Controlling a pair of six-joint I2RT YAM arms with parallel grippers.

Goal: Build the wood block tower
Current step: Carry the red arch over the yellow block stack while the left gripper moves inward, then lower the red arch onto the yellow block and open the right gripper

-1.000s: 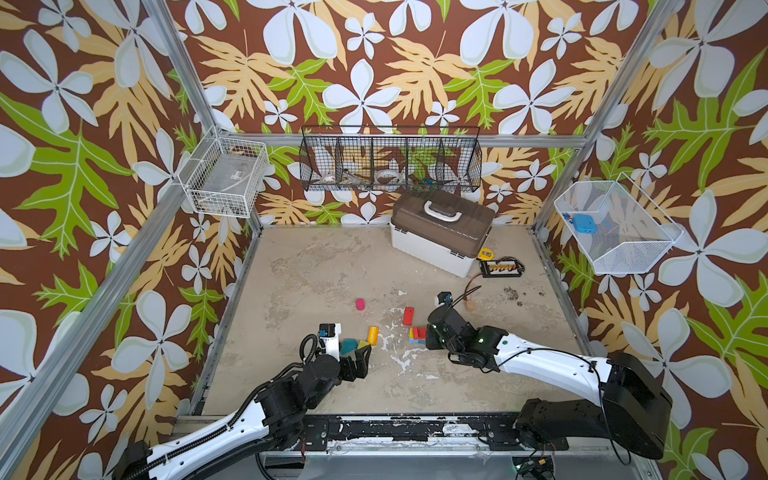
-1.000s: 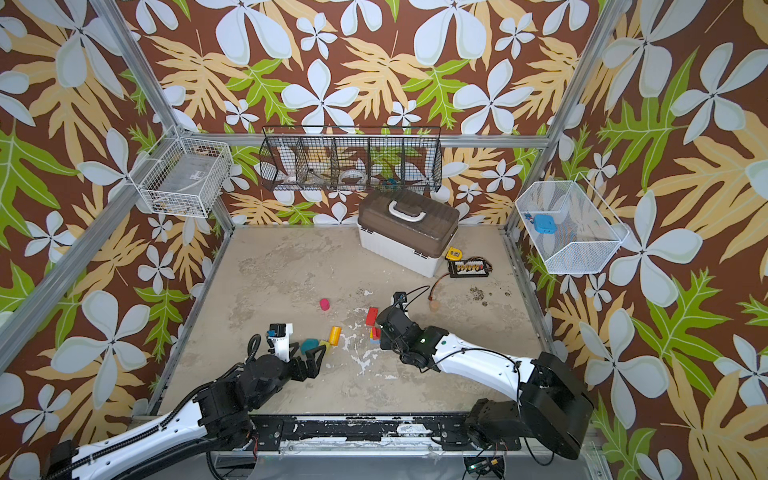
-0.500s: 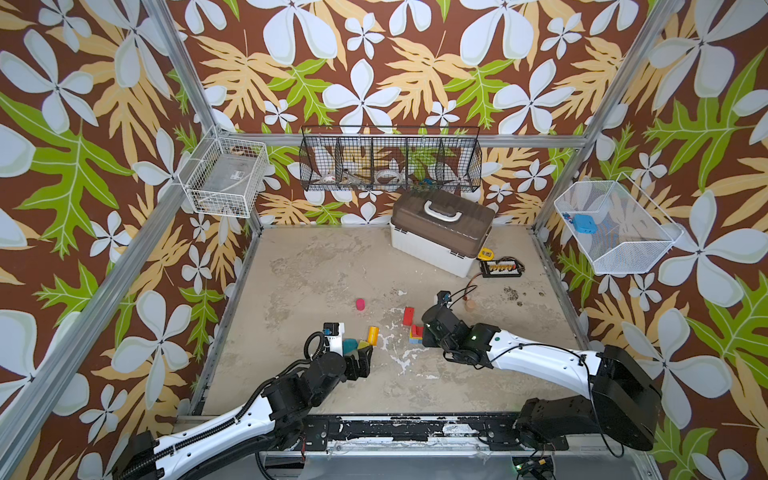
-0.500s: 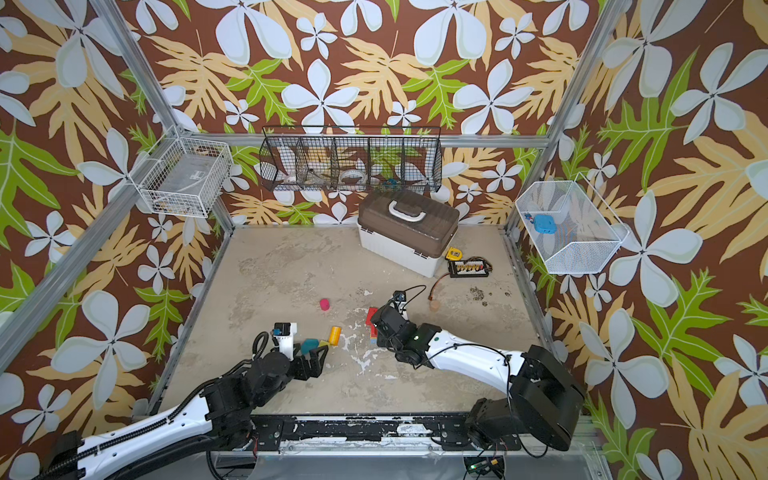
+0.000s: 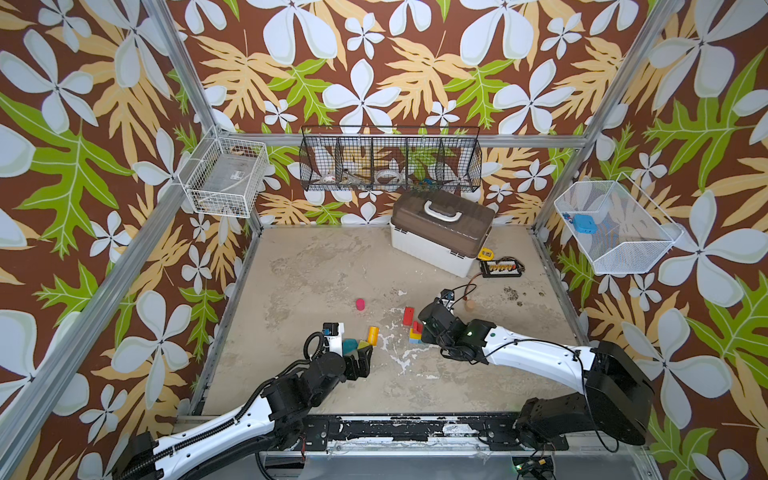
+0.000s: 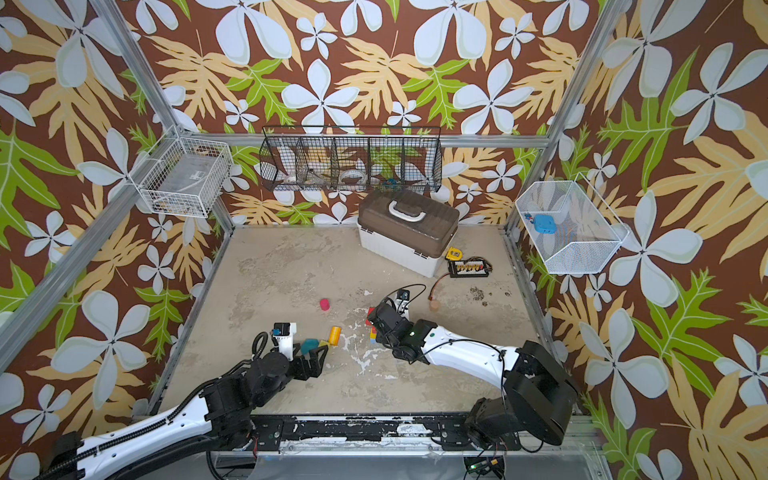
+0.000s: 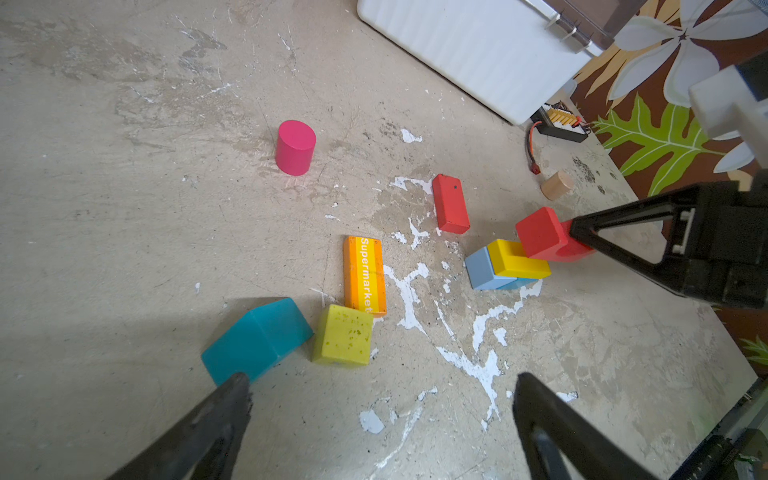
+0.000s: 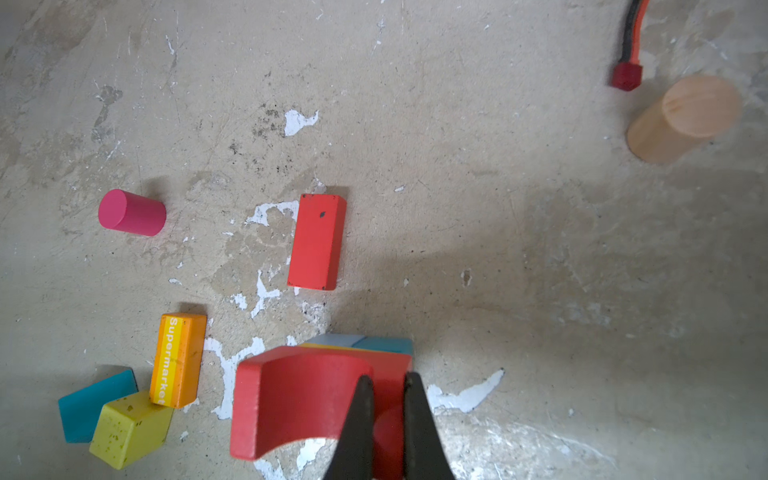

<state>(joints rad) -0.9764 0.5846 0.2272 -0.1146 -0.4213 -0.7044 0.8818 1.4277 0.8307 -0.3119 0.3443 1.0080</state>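
Careful: left end effector (image 7: pixel 382 380) spread, right end effector (image 8: pixel 384 382) pinching the red arch (image 8: pixel 299 399) by one leg, so your off-centre release could topple the tower (image 7: pixel 509 262).

One legible text: "Supermarket", white letters running lengthwise on the yellow centre stripe of the orange block (image 7: pixel 365 275), which lies flat on the tabletop. The end of the word meets the yellow-green cube (image 7: pixel 343 335), which touches that end of the block. In the right wrist view, the same block (image 8: pixel 178 359) shows "Supermarket", with the last letter in view.
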